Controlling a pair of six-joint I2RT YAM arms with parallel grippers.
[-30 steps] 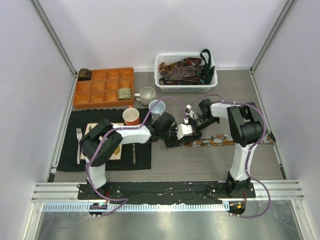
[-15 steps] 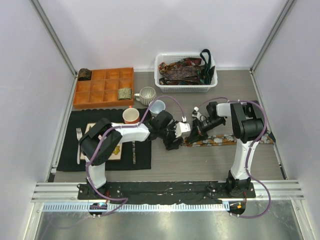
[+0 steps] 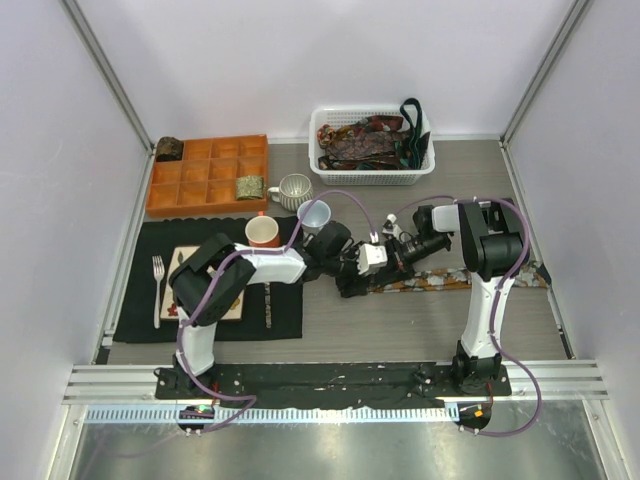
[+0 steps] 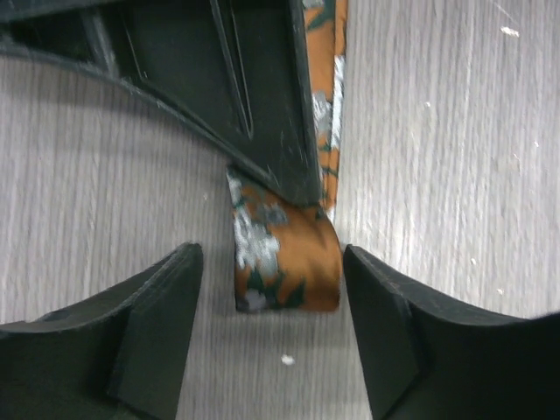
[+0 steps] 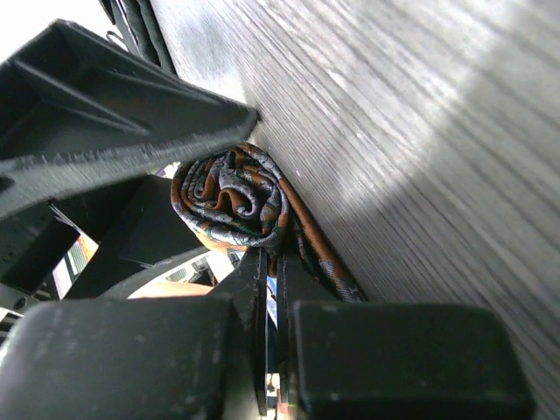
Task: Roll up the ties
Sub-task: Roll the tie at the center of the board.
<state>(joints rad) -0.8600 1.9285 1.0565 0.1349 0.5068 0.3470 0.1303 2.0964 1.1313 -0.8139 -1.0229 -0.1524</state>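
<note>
A rust-orange patterned tie lies stretched across the table, its left end wound into a small coil. My right gripper is shut on the coil's edge, low at the table. In the left wrist view the coil sits between the fingers of my left gripper, which is open with a gap on the left side and the right finger close beside the coil. From above, the left gripper meets the right one at the tie's left end. More ties fill the white basket.
The white basket stands at the back. An orange compartment tray holds two rolled coils. A red mug, a white cup and a ribbed mug stand near the left arm. A black mat carries a plate and fork.
My left gripper has opened and let go of the coil. My right gripper has closed on the coil.
</note>
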